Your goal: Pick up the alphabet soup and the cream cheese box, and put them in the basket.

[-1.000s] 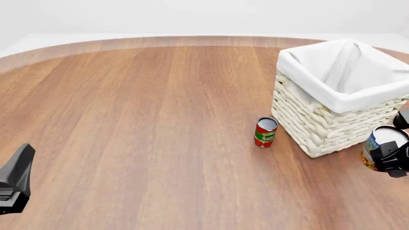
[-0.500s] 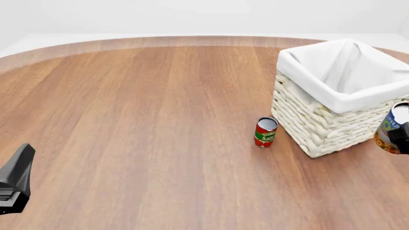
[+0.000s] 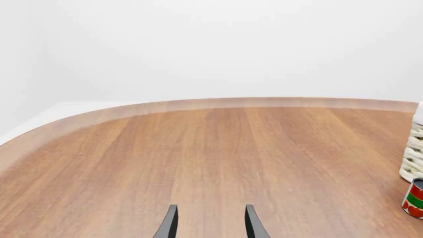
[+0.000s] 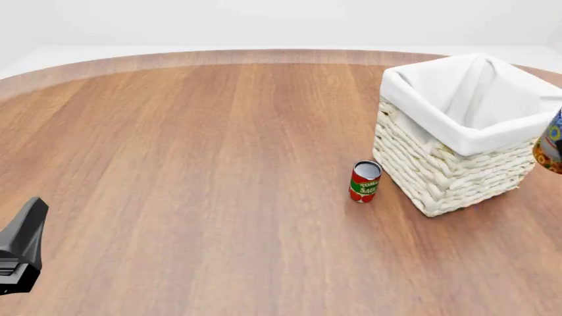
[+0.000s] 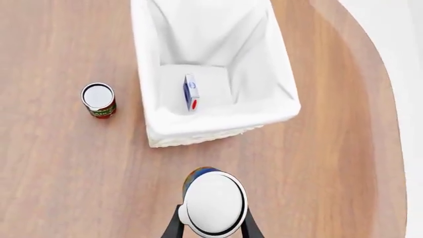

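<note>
**Soup can up in the air by the basket, cream cheese already inside**

Going left to right in the front view: the left gripper [image 4: 20,253] sits parked at about 8 o'clock on the round brown wooden table [image 4: 193,164], same spot as a second ago. Its wrist camera shows the two black fingers [image 3: 168,225] spread apart with nothing between them, so it's released and empty.

Near the middle-right is the small red-and-green tomato sauce can [image 4: 364,181], standing upright just beside the basket; the label reads something like "TOMATO SAUCE", but the print is small.

Then the big square cream wicker basket [image 4: 439,174] with white cloth lining at roughly 2 o'clock. From the right wrist view, the small flat blue-and-white cream cheese box [image 5: 191,92] lies on the liner inside it; print not readable.

At the far right edge, the blue and yellow-orange alphabet soup can [image 4: 551,146] is only partly in frame. It's higher and further right than a second ago. The right gripper [image 5: 213,225] is clenched on it, fingers on both sides, held above the table, near the basket.
</note>
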